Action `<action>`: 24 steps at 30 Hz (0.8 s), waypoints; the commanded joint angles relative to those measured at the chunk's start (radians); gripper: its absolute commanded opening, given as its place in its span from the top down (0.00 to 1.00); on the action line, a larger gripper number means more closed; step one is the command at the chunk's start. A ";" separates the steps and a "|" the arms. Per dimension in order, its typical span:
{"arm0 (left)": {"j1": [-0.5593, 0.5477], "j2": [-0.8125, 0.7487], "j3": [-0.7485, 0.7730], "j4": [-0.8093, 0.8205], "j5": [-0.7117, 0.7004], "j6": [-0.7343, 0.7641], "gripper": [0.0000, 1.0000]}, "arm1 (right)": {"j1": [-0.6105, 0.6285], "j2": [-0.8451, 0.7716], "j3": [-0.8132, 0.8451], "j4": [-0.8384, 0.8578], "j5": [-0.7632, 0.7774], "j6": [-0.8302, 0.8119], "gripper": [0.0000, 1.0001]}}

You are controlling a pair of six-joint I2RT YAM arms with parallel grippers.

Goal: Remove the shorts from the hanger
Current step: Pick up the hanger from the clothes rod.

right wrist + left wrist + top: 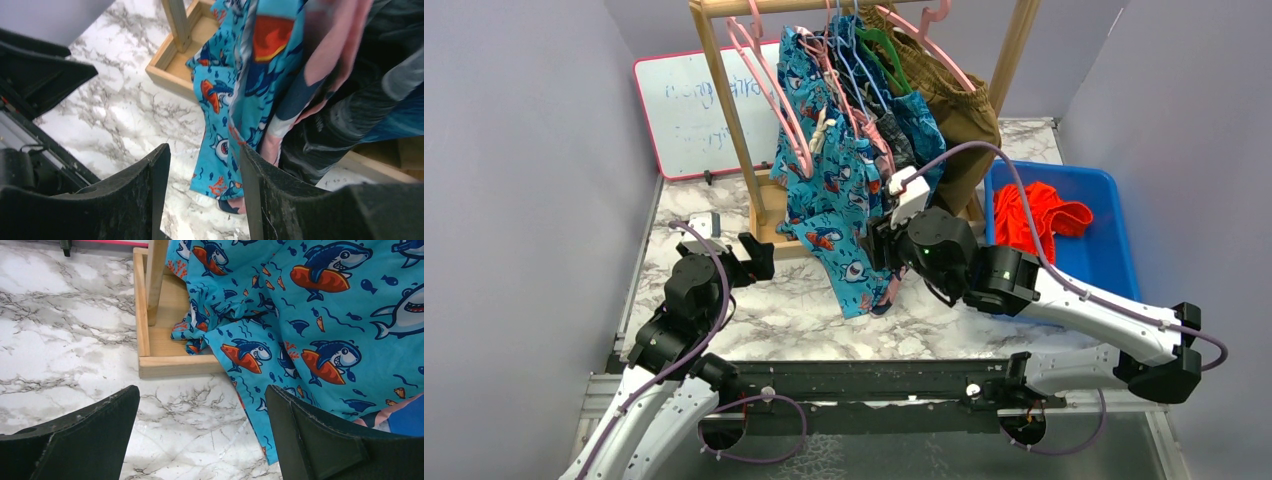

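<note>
The blue cartoon-print shorts [834, 200] hang from a pink hanger [769, 85] on the wooden rack [724, 90], their hem reaching the table. Pink-and-navy shorts [320, 65], black patterned shorts [350, 115] and teal-blue shorts [921, 120] hang close behind them. Orange shorts [1034, 215] lie in the blue bin [1114, 255]. My right gripper [879, 245] is open beside the blue shorts' lower hem [225, 110], which shows beyond the gap between its fingers [205, 190], not pinched. My left gripper [754, 258] is open and empty, well above the table [202, 430] by the blue shorts [310, 315].
The rack's wooden base frame [165, 360] lies on the marble table just ahead of my left gripper. A brown garment [964, 110] hangs at the rack's right end. A whiteboard [689, 110] leans against the back wall. Grey walls stand on both sides.
</note>
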 commanded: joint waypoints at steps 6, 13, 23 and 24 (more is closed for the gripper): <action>0.004 -0.012 -0.006 0.016 -0.008 -0.004 0.01 | 0.003 0.010 0.089 0.106 0.168 -0.009 0.44; 0.004 -0.005 -0.006 0.016 -0.007 -0.003 0.01 | -0.002 0.108 0.223 0.132 0.218 -0.086 0.45; 0.004 -0.008 -0.006 0.016 -0.007 -0.003 0.01 | -0.139 0.239 0.454 -0.040 -0.014 -0.077 0.49; 0.004 -0.006 -0.006 0.016 -0.006 -0.003 0.01 | -0.140 0.245 0.456 -0.046 -0.047 -0.077 0.50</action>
